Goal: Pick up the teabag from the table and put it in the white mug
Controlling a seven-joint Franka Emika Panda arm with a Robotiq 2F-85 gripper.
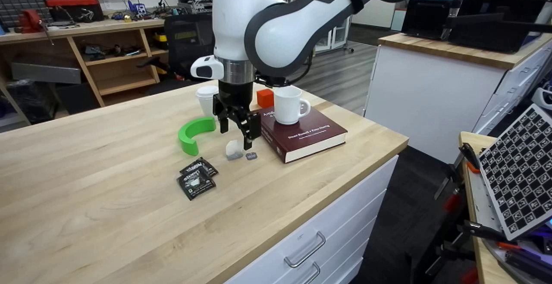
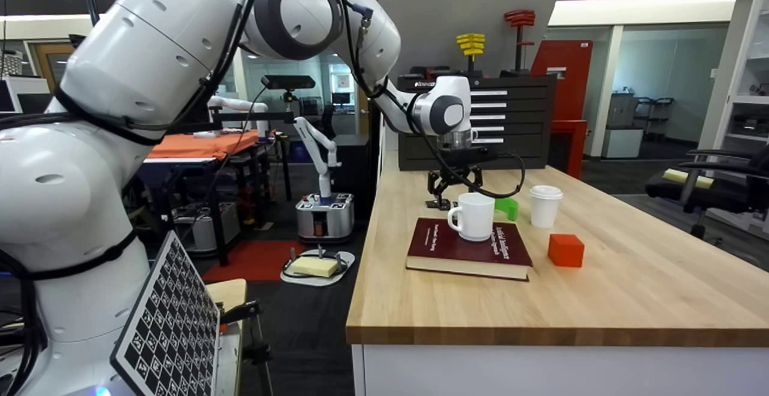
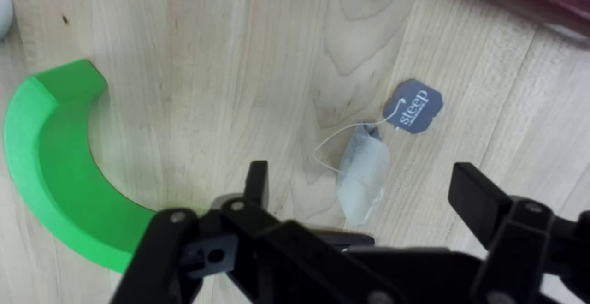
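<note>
The tool (image 1: 236,136) is held low over the table (image 1: 108,180), pointing down, and its two fingers are seen set well apart in the wrist view. Between them, in that view, the teabag (image 3: 364,175) is shown lying on the table, clear of both; the table is not touched by the fingertips. A thin string (image 3: 339,131) is looped from the teabag to its dark tag (image 3: 413,106), printed "steep", which is laid just beside it, toward the edge above the white drawers (image 1: 345,213).

A green curved piece (image 3: 41,165) is placed near the teabag, farther in from the drawer edge, its hollow side turned toward the teabag; part of it is covered by the tool in the wrist view. Two overlapping black packets (image 1: 197,178) are laid near the teabag, on the side away from the corner where the drawer edge is met by the end edge.

Toward that corner, a dark red book (image 1: 307,135) is laid flat near the drawer edge, and the white mug (image 1: 286,105) is stood upright on it, its handle turned toward the drawer edge in both exterior views. On the book's other side, just apart from it, an orange-red block (image 2: 566,250) is placed. A lidded white cup (image 2: 545,208) is stood upright near the green piece, farther in.
</note>
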